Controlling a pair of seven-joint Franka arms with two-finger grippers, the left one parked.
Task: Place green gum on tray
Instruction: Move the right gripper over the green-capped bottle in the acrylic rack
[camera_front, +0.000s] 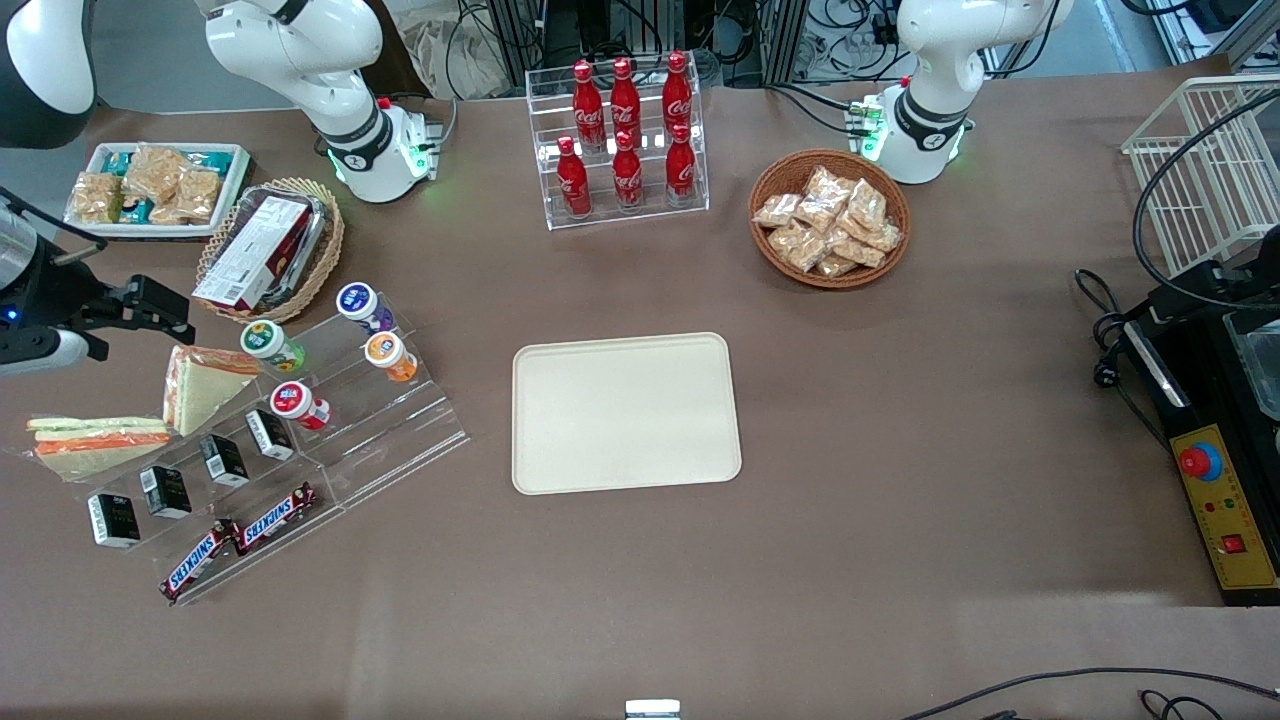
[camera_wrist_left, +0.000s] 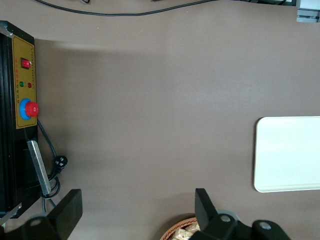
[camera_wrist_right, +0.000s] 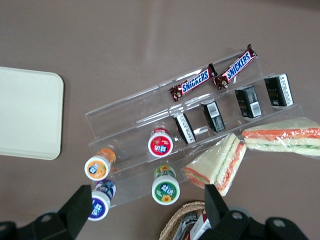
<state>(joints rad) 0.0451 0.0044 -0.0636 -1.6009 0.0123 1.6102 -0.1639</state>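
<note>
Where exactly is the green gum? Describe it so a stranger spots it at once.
Find the clear stepped rack toward the working arm's end of the table. Four bottles stand on its upper steps; the green gum is beside the sandwich, below the open pincer. Only it has a green body.

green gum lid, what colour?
White, with a green-yellow logo on the green gum; clearest in the right wrist view. The gripper hangs open above it.

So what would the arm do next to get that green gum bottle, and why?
Probably lower the gripper straight toward the green gum. The fingers are spread open with nothing between them, and the bottle stands upright on the clear stepped rack, just ahead of the fingertips, beside the sandwich. The tray lies bare, so the pick comes first.
</note>
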